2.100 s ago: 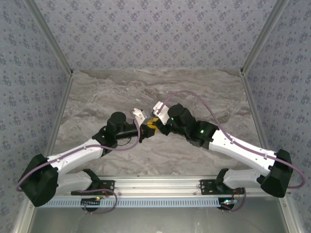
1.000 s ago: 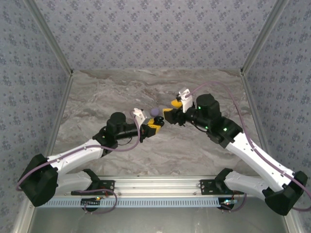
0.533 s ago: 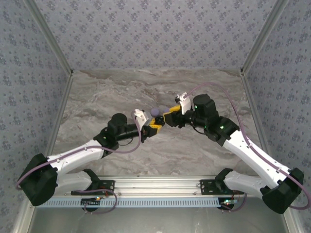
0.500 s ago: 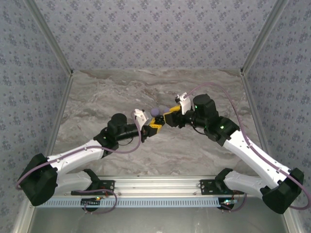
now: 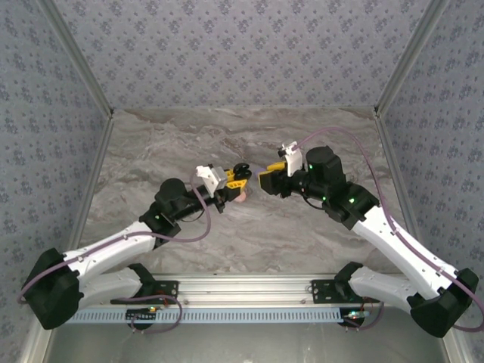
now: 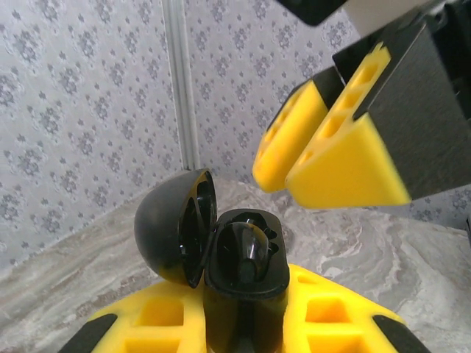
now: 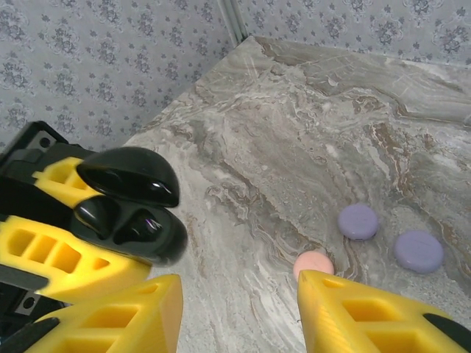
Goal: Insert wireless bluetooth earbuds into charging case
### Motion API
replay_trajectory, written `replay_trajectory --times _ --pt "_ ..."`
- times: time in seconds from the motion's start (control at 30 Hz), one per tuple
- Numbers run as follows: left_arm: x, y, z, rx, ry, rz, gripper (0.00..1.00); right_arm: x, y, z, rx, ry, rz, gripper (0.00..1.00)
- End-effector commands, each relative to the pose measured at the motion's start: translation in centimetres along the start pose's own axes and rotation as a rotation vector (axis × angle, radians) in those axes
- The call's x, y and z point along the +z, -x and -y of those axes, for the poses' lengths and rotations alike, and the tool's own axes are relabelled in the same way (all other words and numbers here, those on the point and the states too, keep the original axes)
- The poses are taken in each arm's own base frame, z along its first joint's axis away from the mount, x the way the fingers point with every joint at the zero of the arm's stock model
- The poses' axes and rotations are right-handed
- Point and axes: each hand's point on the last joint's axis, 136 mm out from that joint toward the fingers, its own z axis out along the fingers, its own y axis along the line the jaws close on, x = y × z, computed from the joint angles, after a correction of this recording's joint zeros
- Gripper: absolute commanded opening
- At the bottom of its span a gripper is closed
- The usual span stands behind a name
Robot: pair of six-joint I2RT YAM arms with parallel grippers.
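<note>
The right tool has pulled back from the left tool, and the two now stand apart. Its yellow fingers are spread with nothing between them. The left tool stays clamped on the black charging case, held above the tabletop with its lid swung open. One glossy black earbud appears seated in its well, but the other well is empty, so this insertion isn't done. Fetching the other earbud likely comes next.
</note>
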Motion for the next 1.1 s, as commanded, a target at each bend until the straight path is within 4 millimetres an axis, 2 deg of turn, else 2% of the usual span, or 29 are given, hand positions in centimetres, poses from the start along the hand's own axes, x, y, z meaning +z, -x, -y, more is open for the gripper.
replay_trajectory --times 0.0,0.13,0.3,0.4,0.53,0.67,0.8,0.87,0.9,1.07 --pt "-0.5 1.8 0.1 0.039 0.013 0.065 0.0 -0.9 1.7 0.4 0.013 -0.041 0.054 0.49" --pt "-0.8 1.3 0.0 0.03 0.021 0.044 0.0 -0.7 -0.4 4.2 0.065 -0.21 -0.027 0.51" --pt "-1.5 0.2 0.1 0.008 0.028 -0.004 0.0 0.5 -6.8 10.6 0.178 -0.467 -0.289 0.52" --pt "-2.2 -0.1 0.1 0.0 0.042 -0.012 0.0 1.9 -10.3 13.0 0.206 -0.52 -0.429 0.53" --pt "-3.0 -0.3 0.1 -0.004 0.054 -0.024 0.0 3.9 -13.3 15.5 0.204 -0.528 -0.557 0.54" --pt "-3.4 -0.6 0.0 -0.011 0.065 -0.032 0.0 5.7 -15.6 17.5 0.156 -0.52 -0.689 0.54" --pt "-3.5 -0.8 -0.1 -0.011 0.075 -0.035 0.0 7.9 -17.4 18.1 0.107 -0.397 -0.773 0.54" --pt "-3.5 -0.7 -0.1 -0.009 0.073 -0.036 0.0 8.4 -18.6 18.5 0.108 -0.372 -0.809 0.54" --pt "-3.5 -0.8 -0.2 -0.009 0.075 -0.038 0.0 9.0 -17.7 18.9 0.098 -0.364 -0.794 0.54" --pt "-3.3 -1.0 -0.2 -0.008 0.078 -0.045 0.0 10.2 -19.0 19.4 0.1 -0.347 -0.849 0.52"
